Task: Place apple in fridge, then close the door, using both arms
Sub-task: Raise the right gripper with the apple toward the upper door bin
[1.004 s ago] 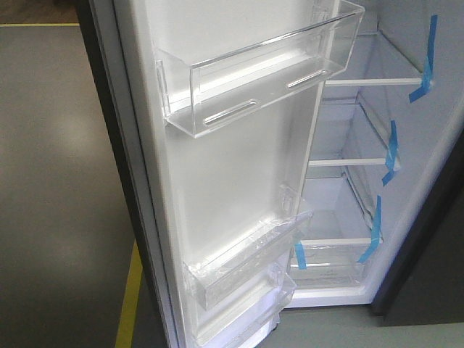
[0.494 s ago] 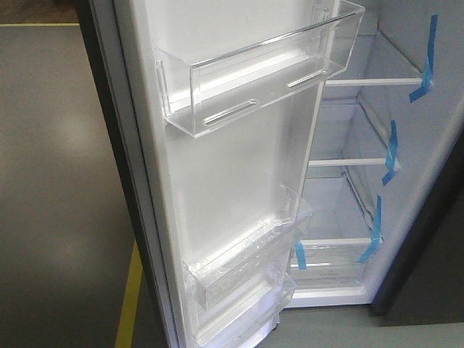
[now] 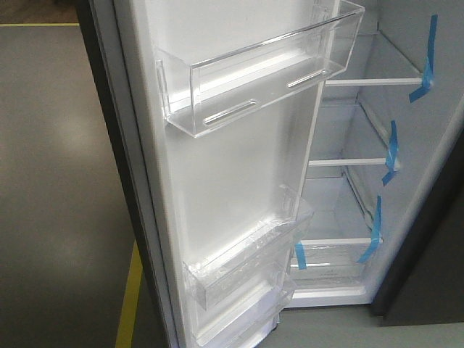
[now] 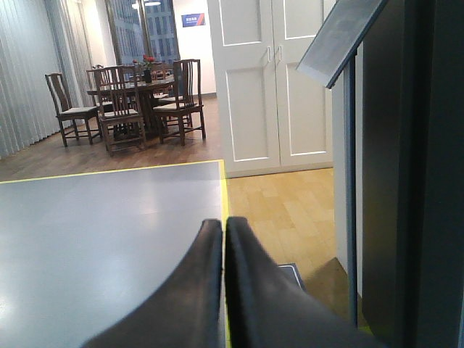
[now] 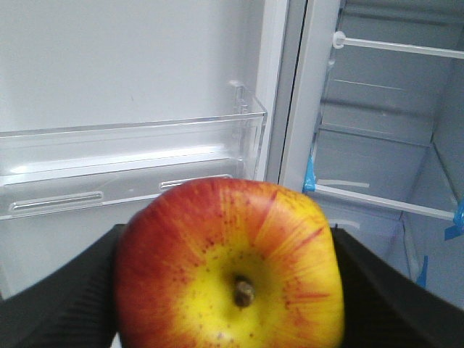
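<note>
Two black fingers (image 5: 61, 304) of the right gripper (image 5: 226, 290) clamp the apple (image 5: 228, 264), outside the fridge (image 5: 384, 156), facing the clear bin (image 5: 130, 174) of the open door (image 5: 130, 65); the jaws of the left gripper (image 4: 223, 243) are pressed together; a distant blue sign (image 4: 193, 19) is too small to read.

Home-like test room: dining chairs (image 4: 119, 101), panelled white doors (image 4: 275, 80), yellow floor tape (image 4: 109, 172), fridge (image 3: 341, 130).

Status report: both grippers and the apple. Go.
Left gripper shut, empty. Right gripper shut on apple, facing fridge. Door wide open; nothing seen blocking shelves.
</note>
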